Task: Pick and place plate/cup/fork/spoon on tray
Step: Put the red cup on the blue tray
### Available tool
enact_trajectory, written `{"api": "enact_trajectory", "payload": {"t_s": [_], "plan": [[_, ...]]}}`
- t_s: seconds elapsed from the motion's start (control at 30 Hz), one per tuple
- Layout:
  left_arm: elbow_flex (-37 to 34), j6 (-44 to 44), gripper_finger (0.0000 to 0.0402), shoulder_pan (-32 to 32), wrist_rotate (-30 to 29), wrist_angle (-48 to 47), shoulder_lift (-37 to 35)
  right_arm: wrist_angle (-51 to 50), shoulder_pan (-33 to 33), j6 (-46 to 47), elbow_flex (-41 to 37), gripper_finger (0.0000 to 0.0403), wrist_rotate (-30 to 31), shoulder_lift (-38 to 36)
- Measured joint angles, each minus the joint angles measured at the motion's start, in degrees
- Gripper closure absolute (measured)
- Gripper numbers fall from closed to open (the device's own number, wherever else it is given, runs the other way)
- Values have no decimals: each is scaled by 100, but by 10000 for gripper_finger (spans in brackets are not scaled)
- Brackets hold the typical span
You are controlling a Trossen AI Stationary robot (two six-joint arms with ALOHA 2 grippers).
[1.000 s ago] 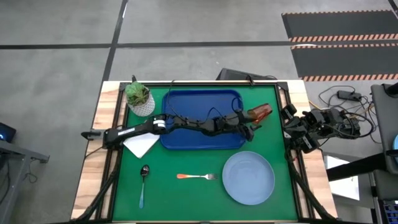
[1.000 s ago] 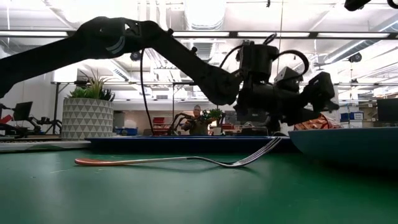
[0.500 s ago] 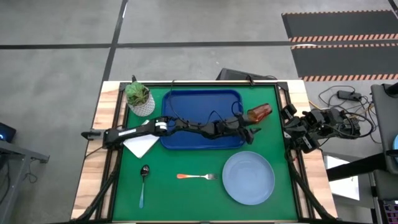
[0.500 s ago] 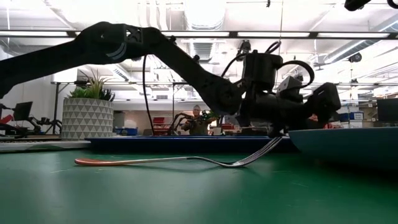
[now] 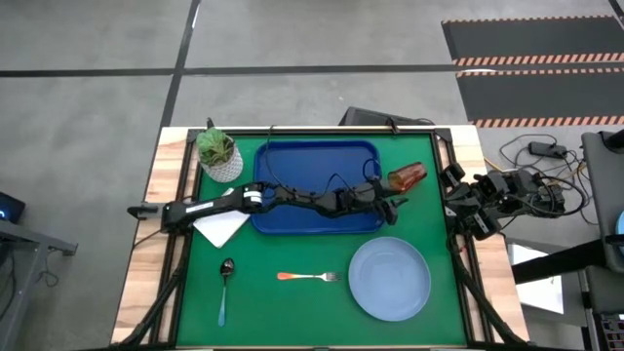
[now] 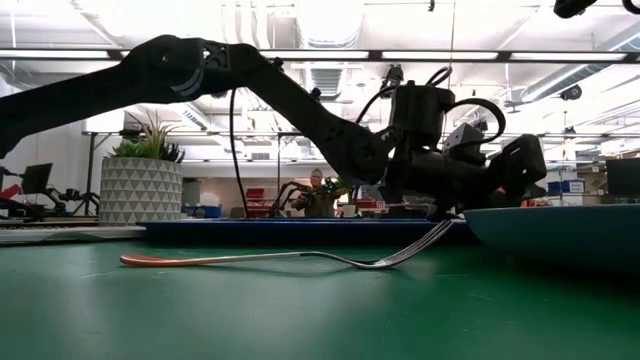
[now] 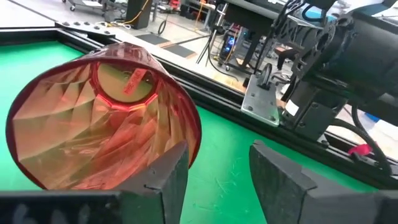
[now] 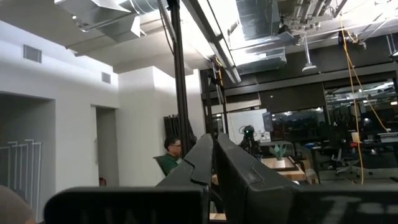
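Lying on its side on the green mat just beyond the tray's (image 5: 317,185) corner, the cup (image 7: 102,118) faces the left pincer (image 7: 217,177), whose parted fingers straddle its rim edge; the right pincer (image 8: 214,165) rests closed off the desk.

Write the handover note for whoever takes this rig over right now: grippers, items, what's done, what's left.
Left gripper: open, at the tipped-over cup on the mat right of the tray; not gripped.
Right gripper: shut, parked off the table's right edge.
Plate, fork, spoon: on the mat, in front of the tray.
Done: nothing on the tray.
Left: all four items.
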Motion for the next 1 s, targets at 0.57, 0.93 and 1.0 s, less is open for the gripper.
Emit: {"api": "enact_trajectory", "payload": {"t_s": [0.57,0.93,1.0], "plan": [[0,113,319,2,-6,-117,-2,-51,0,11,0,394,1,0],[-4,1659,320,10,-5,-1126,-625,-133,0,85,0,394,346,19],[-9,1955,320,28,-5,-1535,-730,-159,0,145,0,394,350,43]]}}
